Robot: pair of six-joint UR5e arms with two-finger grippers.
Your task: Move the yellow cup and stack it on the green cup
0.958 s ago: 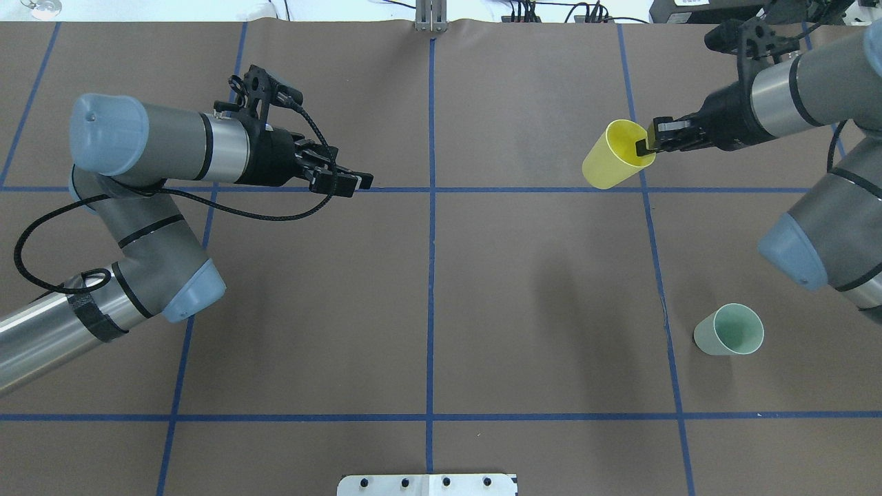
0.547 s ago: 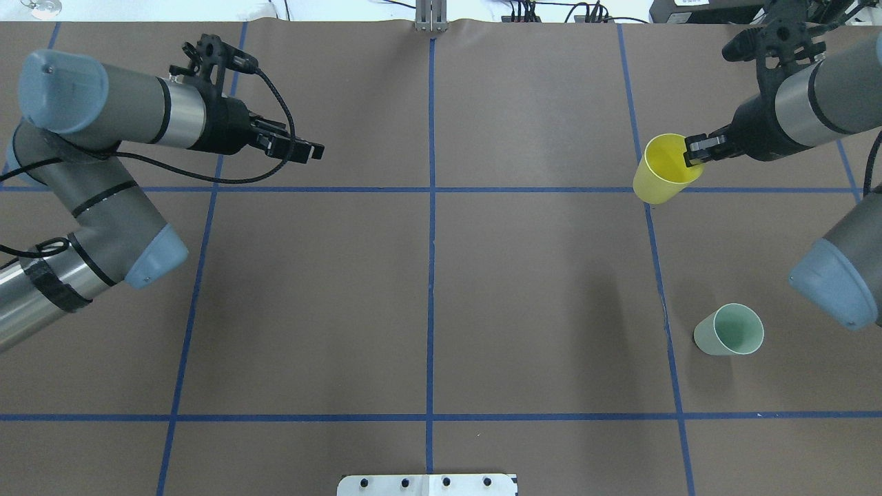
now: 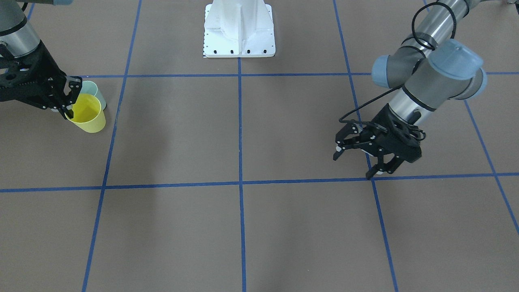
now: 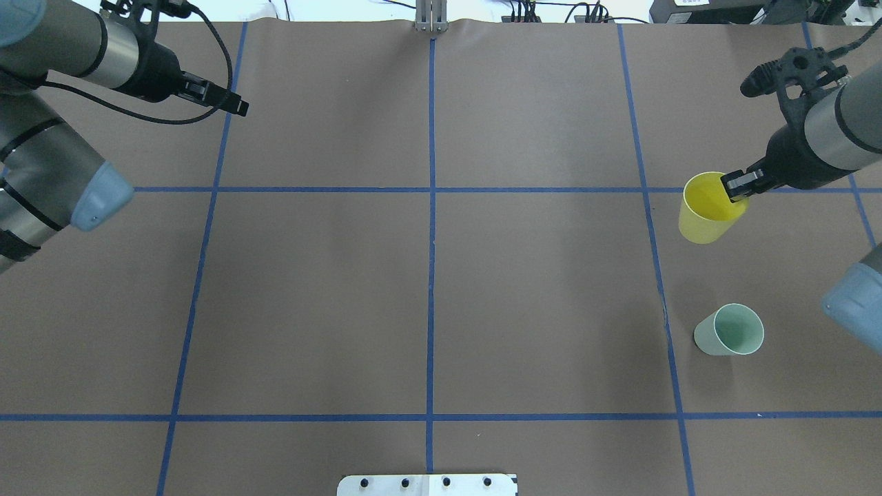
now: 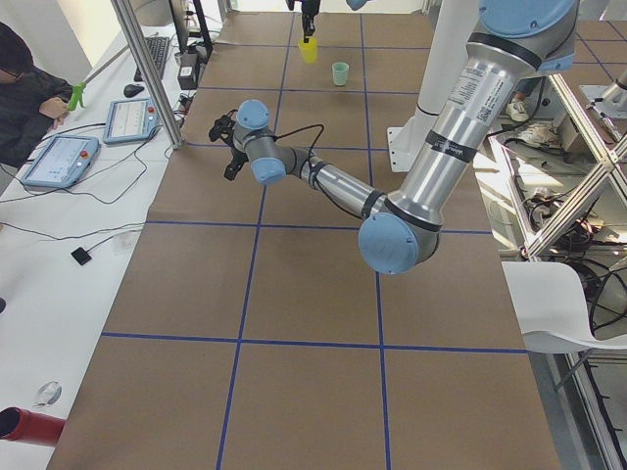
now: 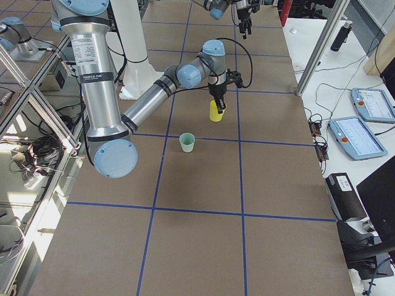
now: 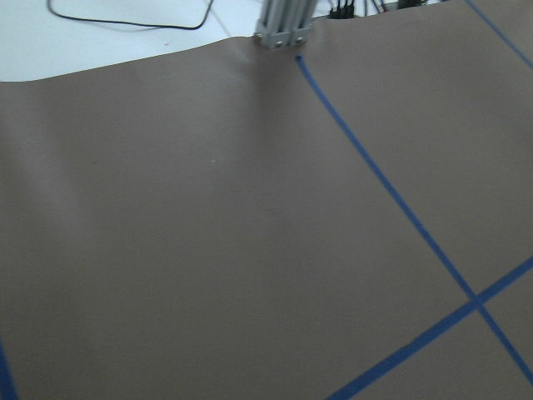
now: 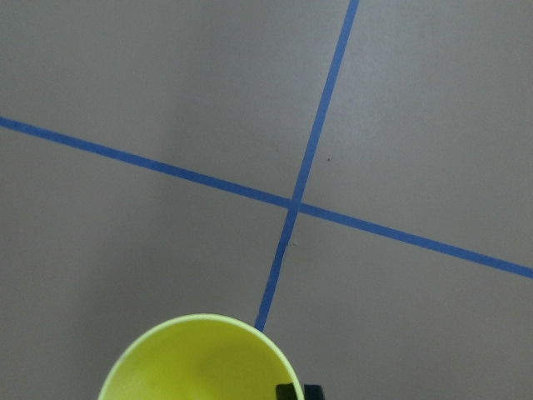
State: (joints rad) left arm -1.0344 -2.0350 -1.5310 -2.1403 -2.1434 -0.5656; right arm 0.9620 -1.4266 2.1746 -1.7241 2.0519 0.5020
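Overhead arrangement of the table (image 4: 537, 110), read from the robot's left side to its right. At far left, the left gripper (image 3: 353, 165) hangs over the brown surface beside a strip of the blue tape grid (image 4: 431, 275). The front-facing view shows its two fingers spread wide with nothing between them. Its wrist camera sees bare table, tape lines, and a metal bracket and cables at the table's edge. At centre, a white base plate (image 4: 427, 484) lies at the near edge of the table. On the right, the right gripper (image 4: 734, 188) is closed on the rim of the yellow cup (image 4: 706, 213), one finger inside the mouth and one against the outer wall. The cup is held mouth up and slightly tilted. It sits just right of a lengthwise tape line and just on the robot's side of a crosswise one, and appears lifted clear of the surface. The green cup (image 4: 730, 331) stands upright, mouth up and empty, on the table. It is nearer the robot than the yellow cup and apart from it, though the two overlap in the front-facing view.
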